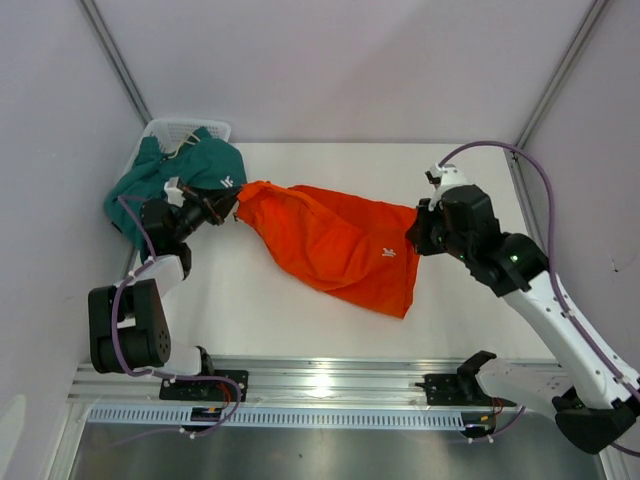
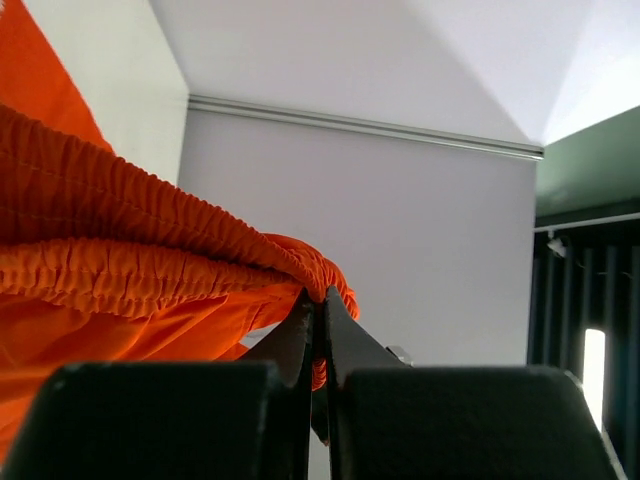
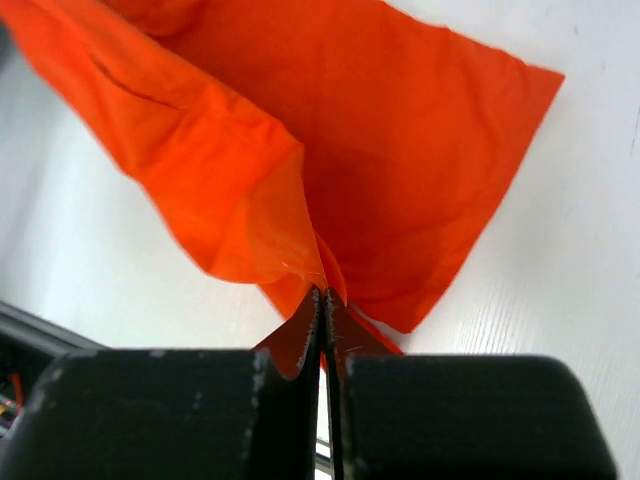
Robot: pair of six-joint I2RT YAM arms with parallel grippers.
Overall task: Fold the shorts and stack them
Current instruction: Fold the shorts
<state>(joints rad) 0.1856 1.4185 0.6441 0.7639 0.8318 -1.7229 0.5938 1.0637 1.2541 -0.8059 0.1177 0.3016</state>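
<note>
Over table point(image 1: 300, 330) | left claw point(image 1: 231, 208) pinches orange shorts point(image 1: 330, 240) waistband | right claw point(image 1: 413, 238) pinches opposite edge

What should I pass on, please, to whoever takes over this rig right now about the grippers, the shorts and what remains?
Left gripper: shut on the elastic waistband of the orange shorts.
Right gripper: shut on the opposite edge of the same pair, near its small white logo.
Orange shorts: stretched out between the two grippers over the table, not folded.
Teal shorts: bunched at the far left corner, draped against the white basket, untouched.
Done: orange pair pulled out and gripped at both ends.
Left: fold the orange pair, fetch and fold the teal pair, stack them.
</note>
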